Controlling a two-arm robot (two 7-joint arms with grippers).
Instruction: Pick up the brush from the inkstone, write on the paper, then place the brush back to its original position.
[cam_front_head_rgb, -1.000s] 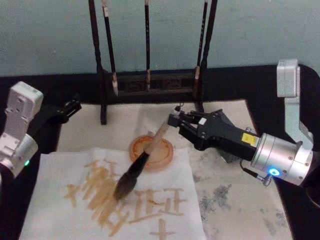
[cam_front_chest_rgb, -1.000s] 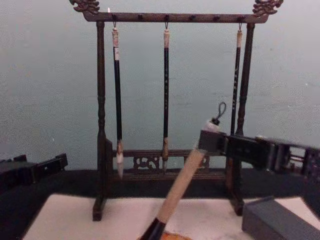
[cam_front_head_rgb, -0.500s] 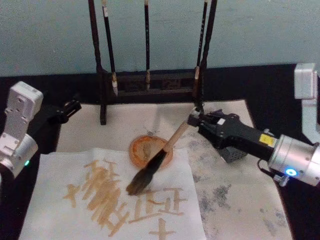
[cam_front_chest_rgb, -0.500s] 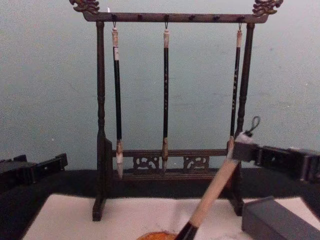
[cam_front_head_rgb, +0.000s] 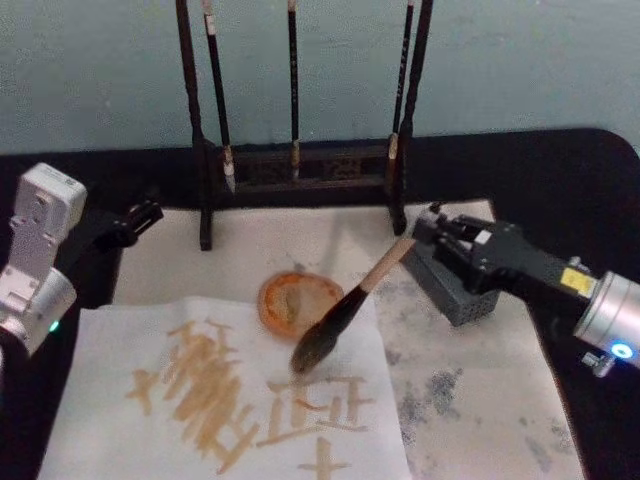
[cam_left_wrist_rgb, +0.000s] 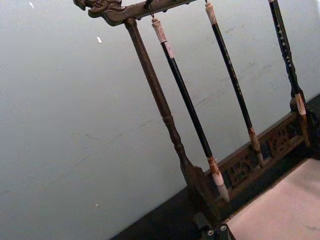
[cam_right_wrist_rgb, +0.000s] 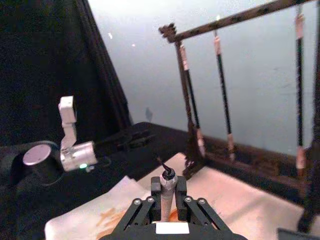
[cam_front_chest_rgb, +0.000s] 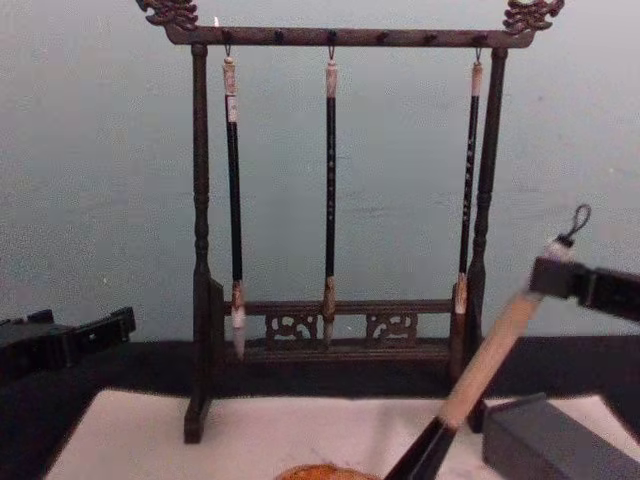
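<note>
Cream mat (cam_front_head_rgb: 470, 400) covers the tabletop, grey-stained on its right half. The paper (cam_front_head_rgb: 100, 440), a white sheet, lies on the mat's near-left part and carries tan brush strokes.

Dark wooden rack (cam_front_chest_rgb: 345, 35) stands upright along the mat's far edge. Its right post is just behind the working arm.

Left gripper (cam_front_head_rgb: 140, 215) is parked off the mat's far-left corner, well apart from the work. It is open.

Right gripper (cam_front_head_rgb: 425, 232) reaches in from the right, clamped on the very top of the brush handle. The right wrist view shows the handle end pinched between its fingers (cam_right_wrist_rgb: 152, 187).

Grey block (cam_front_head_rgb: 455, 290) sits on the mat directly under the right gripper, near the handle's upper end.

The brush (cam_front_head_rgb: 350, 300) is tilted, its long axis running from far-right and high to near-left and low. Its cord loop is uppermost in the chest view and its bristles are lowest. The bristle head is over the paper's far-right part, just above the nearest strokes. Contact with the sheet cannot be told.

Round orange dish (cam_front_head_rgb: 285, 300) sits just left of the black ferrule. Its right rim is crossed by the brush in the head view.

Three thin brushes (cam_front_chest_rgb: 330, 180) hang vertically from the rack's top bar, tips down.
</note>
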